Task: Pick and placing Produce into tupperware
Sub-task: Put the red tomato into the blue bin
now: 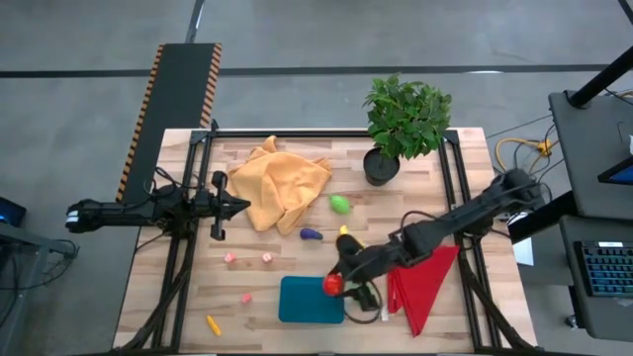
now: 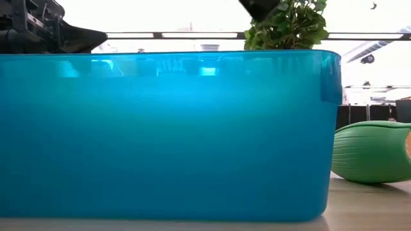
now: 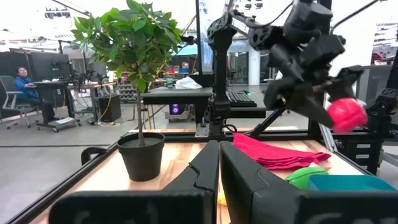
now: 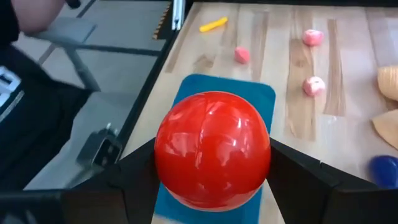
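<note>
Tomato (image 4: 212,149) clamped between right gripper (image 1: 336,281) fingers, hanging over the right edge of the tupperware (image 1: 309,300), lower centre of the high view. Risk: it's round and slick, and release this near the rim likely bounces it out toward the red cloth (image 1: 427,282). Shift further in before opening. Left gripper (image 1: 240,206) pressed together, parked mid-left by the orange cloth (image 1: 280,184).

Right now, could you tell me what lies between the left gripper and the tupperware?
In the high view, two pink bits lie on the table between the left gripper and the tupperware; otherwise bare wood.
</note>
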Controlling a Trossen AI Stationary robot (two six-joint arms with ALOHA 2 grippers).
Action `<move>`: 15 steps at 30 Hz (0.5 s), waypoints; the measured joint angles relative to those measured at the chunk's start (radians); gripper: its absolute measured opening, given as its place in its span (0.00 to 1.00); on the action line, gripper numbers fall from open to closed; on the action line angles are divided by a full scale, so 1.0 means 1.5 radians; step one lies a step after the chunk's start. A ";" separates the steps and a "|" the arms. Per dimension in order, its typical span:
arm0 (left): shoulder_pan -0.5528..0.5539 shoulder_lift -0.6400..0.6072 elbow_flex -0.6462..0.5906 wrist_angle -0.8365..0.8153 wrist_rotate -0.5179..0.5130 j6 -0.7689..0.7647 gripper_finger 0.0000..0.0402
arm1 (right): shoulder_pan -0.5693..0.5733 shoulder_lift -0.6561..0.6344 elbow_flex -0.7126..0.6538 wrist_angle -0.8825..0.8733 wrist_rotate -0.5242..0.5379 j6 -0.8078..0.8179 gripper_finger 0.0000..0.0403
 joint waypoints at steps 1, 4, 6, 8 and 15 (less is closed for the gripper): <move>0.000 0.001 0.000 0.000 0.000 0.000 0.00 | 0.000 0.013 0.007 0.009 -0.001 0.003 0.62; 0.000 0.002 0.000 0.000 0.000 0.000 0.00 | 0.000 0.054 0.033 0.012 0.000 0.008 0.62; 0.000 0.003 0.000 -0.001 0.000 -0.002 0.00 | 0.001 0.081 0.051 0.010 0.003 0.011 0.62; 0.000 0.003 0.000 -0.001 0.000 -0.004 0.00 | 0.001 0.102 0.067 0.003 0.004 0.013 0.62; 0.000 0.004 0.000 -0.002 0.001 -0.004 0.00 | 0.000 0.145 0.111 -0.068 0.005 0.024 0.62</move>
